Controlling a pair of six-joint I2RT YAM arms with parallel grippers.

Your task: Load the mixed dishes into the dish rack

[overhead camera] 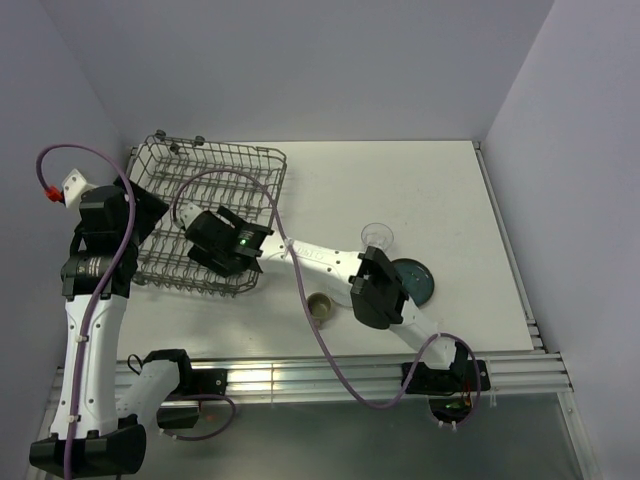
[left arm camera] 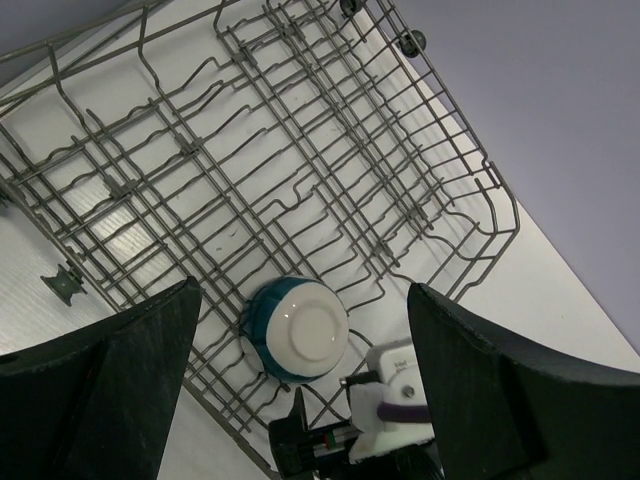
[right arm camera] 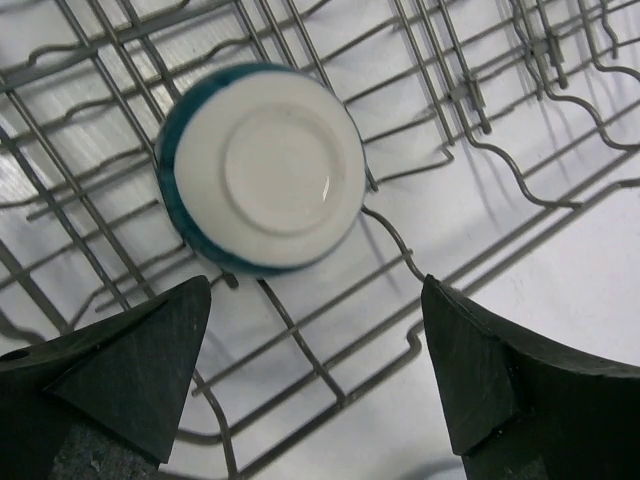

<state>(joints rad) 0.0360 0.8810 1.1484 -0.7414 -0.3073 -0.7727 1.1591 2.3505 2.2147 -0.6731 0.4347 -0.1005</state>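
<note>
Nearest the bases, the small olive-brown mug [overhead camera: 321, 307] stands upright at 6 o'clock from the table's middle. The dark teal plate [overhead camera: 412, 278] lies flat at 4 o'clock, partly under the right arm's elbow. The clear glass tumbler [overhead camera: 377, 237] is just beyond it at 3 o'clock. The edge of a pale blue plate shows under the right arm.

Further out, at 9 to 10 o'clock, is the dish rack [overhead camera: 210, 205]. The bowl [right arm camera: 262, 165] rests upside down among the tines in the rack's 5 o'clock corner, pale base up. So the bowl step looks finished, and a fetch comes next.

The right gripper [right arm camera: 315, 290] hangs over the bowl with fingers spread wide and touching nothing. Its arm stretches low across the table toward 10 o'clock, wrist pitched down. The next move calls for lifting clear of the tines, then swinging back toward 4 o'clock for the mug or tumbler (both within this arm's reach, by my judgement).

The left gripper [left arm camera: 302, 288] also stands apart and empty. It is poised above the rack's 9 o'clock side and looks down on the bowl
</note>
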